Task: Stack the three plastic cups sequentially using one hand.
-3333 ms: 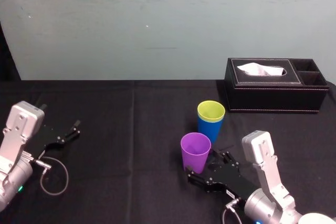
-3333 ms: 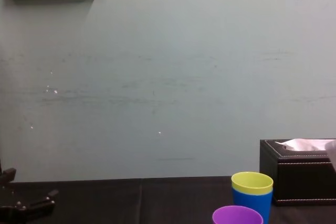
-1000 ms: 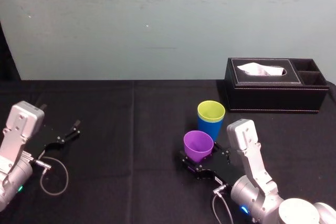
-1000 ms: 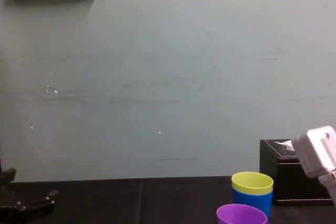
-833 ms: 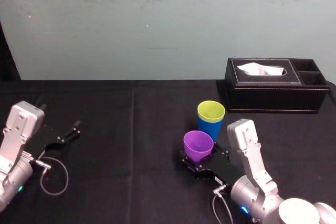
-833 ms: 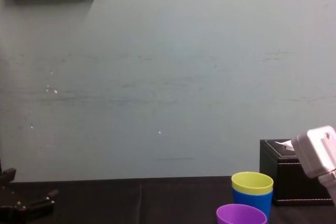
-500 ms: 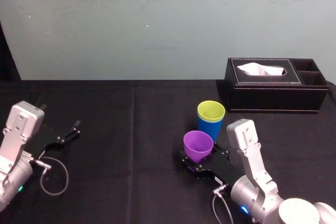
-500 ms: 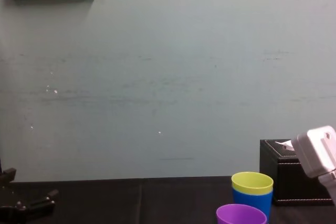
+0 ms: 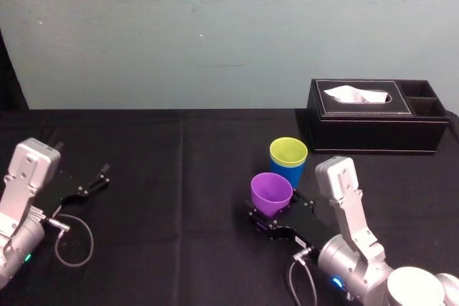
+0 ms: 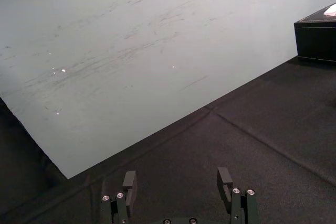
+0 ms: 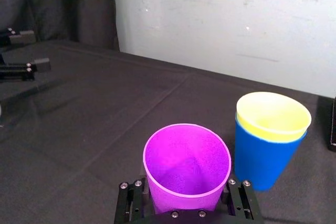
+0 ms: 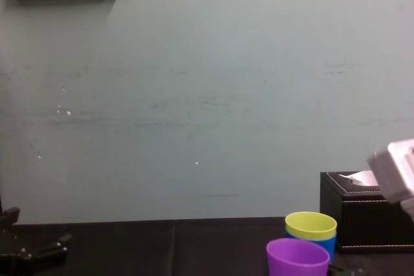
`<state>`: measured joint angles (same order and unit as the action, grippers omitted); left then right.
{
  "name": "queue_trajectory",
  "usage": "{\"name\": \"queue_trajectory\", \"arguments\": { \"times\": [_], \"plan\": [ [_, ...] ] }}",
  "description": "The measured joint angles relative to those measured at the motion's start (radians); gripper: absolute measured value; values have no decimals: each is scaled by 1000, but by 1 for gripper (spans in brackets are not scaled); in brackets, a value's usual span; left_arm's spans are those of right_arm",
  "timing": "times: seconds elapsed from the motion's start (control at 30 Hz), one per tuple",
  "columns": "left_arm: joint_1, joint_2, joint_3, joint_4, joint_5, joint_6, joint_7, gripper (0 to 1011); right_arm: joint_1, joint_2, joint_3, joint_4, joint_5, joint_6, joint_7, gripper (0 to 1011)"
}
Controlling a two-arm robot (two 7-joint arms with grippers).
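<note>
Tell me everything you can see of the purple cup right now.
The purple cup is a small, smooth, tapered plastic tumbler, empty, upright with its mouth up. The right gripper is shut on its lower wall, one finger on each side. It is close beside the yellow-green cup nested in the blue cup, nearer the robot, with a thin gap in the right wrist view. Whether its base rests on the table cannot be told. The left gripper is parked far left.

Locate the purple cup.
Head view, right of centre: the purple cup is gripped by the right gripper, just left of and nearer than the yellow-green cup nested in the blue cup.
</note>
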<state>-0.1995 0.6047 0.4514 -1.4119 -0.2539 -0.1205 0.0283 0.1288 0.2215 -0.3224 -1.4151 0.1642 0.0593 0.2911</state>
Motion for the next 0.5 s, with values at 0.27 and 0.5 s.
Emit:
{"name": "queue_trajectory", "arguments": {
  "times": [0.27,0.5],
  "plan": [
    [0,0,0,0,0,0,0,1000,-4,24,8,-71,5,43,1,724],
    [0,0,0,0,0,0,0,1000,25,57,18,-147,25,115,24,724]
  ]
}}
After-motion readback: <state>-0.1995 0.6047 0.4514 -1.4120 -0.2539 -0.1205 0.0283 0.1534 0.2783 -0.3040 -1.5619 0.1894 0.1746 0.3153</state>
